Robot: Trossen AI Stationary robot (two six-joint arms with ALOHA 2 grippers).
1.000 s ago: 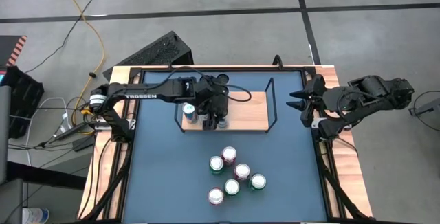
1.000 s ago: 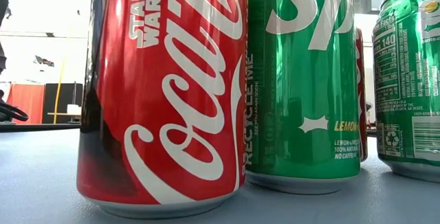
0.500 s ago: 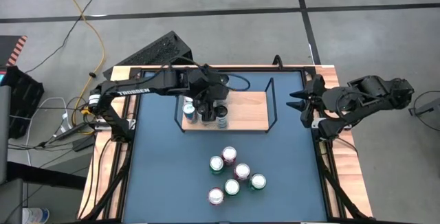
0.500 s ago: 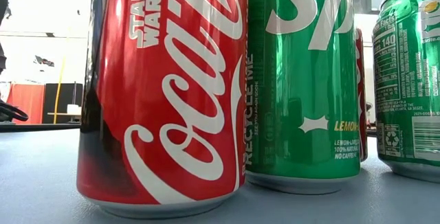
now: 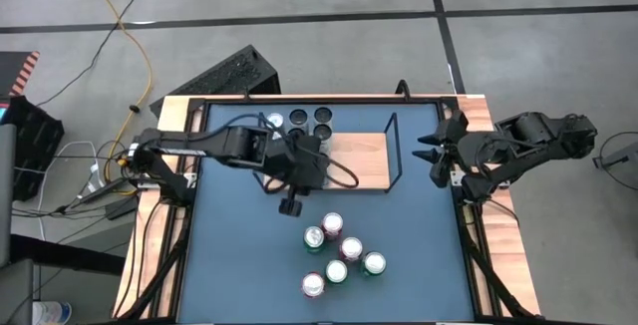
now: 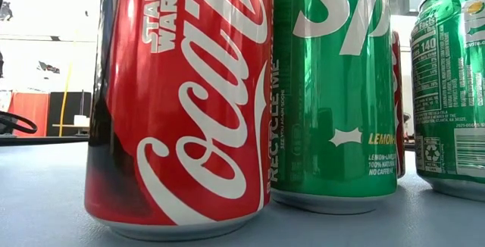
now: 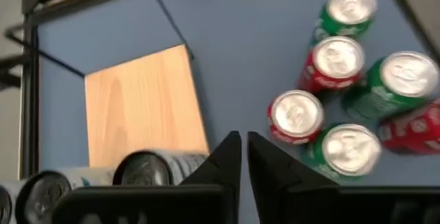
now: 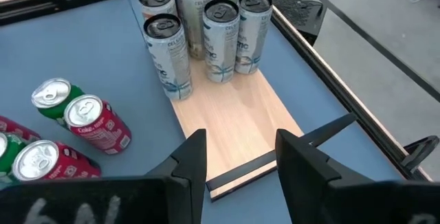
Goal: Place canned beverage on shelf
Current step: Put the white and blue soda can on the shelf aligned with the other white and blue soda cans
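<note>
on the shelf [image 8: 237,131], the light-wood board with its thin black wire frame, a cluster of tall pale slim cans [image 8: 221,42] stands upright at one end; at least six tops show in the right wrist view, and the rest of the board beside them is bare. that much of the job looks done.

what is left sits on the blue tabletop [image 5: 239,255]: six short soda cans [image 5: 339,250], red and green, bunched together, upright, well apart from the shelf. none of them is held.

the left gripper [image 7: 244,157] hangs over the tabletop just off the shelf's front edge, between the board and the soda cluster, its fingers clenched together on nothing. the right gripper [image 8: 237,157] waits at the far side of the shelf, near the tabletop's right edge, fingers parted and empty, looking along the board toward the slim cans.

my read is that the work is partway along: one batch placed, and six cans to carry over if they all belong there. there is free wood left for them, though whether all six fit i cannot tell.
</note>
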